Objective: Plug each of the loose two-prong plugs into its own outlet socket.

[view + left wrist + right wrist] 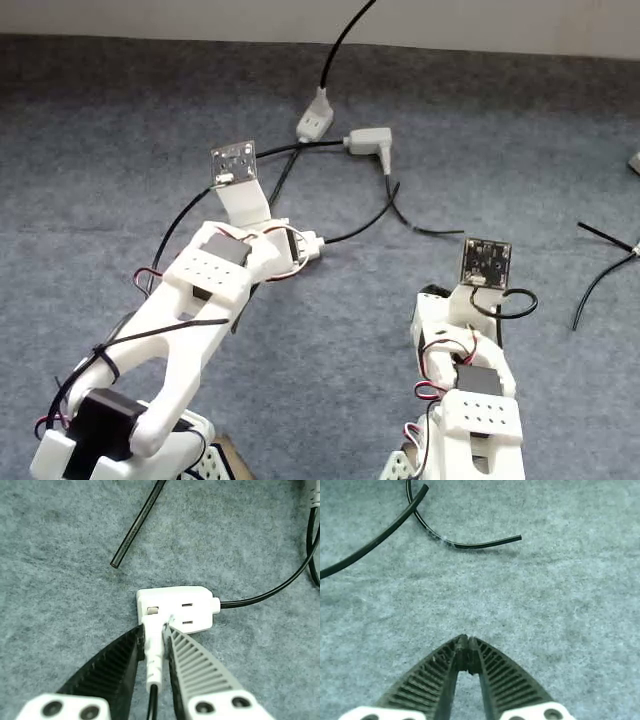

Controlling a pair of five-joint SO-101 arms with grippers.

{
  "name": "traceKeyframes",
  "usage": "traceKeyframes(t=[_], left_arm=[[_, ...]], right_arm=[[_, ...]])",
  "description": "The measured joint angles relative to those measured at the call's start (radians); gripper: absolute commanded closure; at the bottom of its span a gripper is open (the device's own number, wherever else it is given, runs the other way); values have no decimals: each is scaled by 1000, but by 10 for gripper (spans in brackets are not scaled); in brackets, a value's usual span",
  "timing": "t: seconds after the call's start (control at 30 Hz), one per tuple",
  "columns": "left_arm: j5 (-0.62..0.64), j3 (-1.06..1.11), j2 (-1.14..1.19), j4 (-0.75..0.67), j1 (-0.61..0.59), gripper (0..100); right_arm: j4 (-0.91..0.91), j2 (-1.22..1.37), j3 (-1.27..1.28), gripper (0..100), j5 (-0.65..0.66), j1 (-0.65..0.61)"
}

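Grey carpet (90,150) right across the table, pale strip (150,15) along the far edge, one loose black wire (605,235) lying off alone.

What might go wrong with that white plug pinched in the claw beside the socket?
1. The left claw holds the white plug against the socket block at its edge, seemingly beside the slots rather than over them, so the prongs could miss and skid.
2. The block lies loose on the carpet, and the shut right claw is over bare carpet elsewhere, so a push might just slide the block away.
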Motion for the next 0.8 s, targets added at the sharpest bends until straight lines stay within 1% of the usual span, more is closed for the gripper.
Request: traceKeyframes(t=[0.2,0.3,0.33,0.4,0.63,0.8], left_arm=[[0,-8,43,-48,5,993],[5,-86,132,-46,5,993],[5,-127,170,-26,5,993],[5,-232,262,55,5,993],[0,-723,577,506,0,993],[0,-1048,802,747,-8,993]], right_arm=[[0,0,0,981,0,0],[0,0,0,981,0,0],[0,0,0,981,0,0],[0,0,0,981,0,0],[0,0,0,981,0,0],[0,0,0,981,0,0]])
